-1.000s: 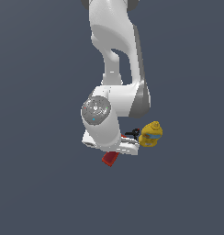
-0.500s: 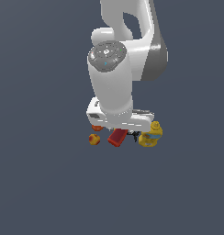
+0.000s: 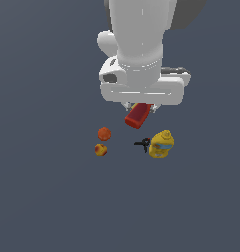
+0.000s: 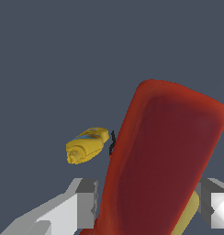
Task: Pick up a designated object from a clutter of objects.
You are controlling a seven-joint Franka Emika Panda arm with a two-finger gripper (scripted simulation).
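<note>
Exterior view: my gripper sits just above center, clamped on the red block, which hangs tilted below the white hand, clear of the other items. Main risk I see: only one end seems pinched, so the long body could swing or slip out if I move fast. It'd drop right back among the orange ball, the small fruit, the black clamp and the yellow bottle, all lying lower center.

Wrist view: block fills the lower right, between the two grey fingers, which press on its sides. Red, glossy, rounded blocky end, a yellow patch low by the right finger. Smooth sides look slippery. Bottle and clamp lie well beyond it, center left.
</note>
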